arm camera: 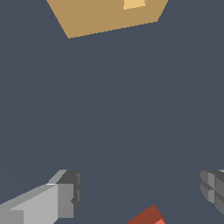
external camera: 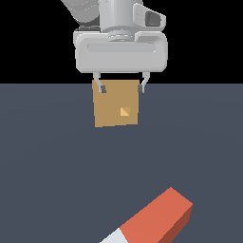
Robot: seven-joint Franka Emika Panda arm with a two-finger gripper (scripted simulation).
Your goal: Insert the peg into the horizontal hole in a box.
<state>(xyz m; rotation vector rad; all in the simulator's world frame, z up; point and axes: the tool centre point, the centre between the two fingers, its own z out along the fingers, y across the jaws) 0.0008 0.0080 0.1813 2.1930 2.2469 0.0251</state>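
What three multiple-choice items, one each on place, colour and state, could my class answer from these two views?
1. Where does the peg lie?
A. inside the hole
B. on the floor, apart from the box
C. between the jaws

2. What colour is the peg's end section?
A. white
B. green
C. black

3. How do the jaws of the gripper stand?
A. shut on the peg
B. shut on the box
C. open, holding nothing

Answers: 1 B, bare floor separates it from the box. 2 A, the white tip shows in the exterior view. 3 C, the wrist view shows an empty gap.
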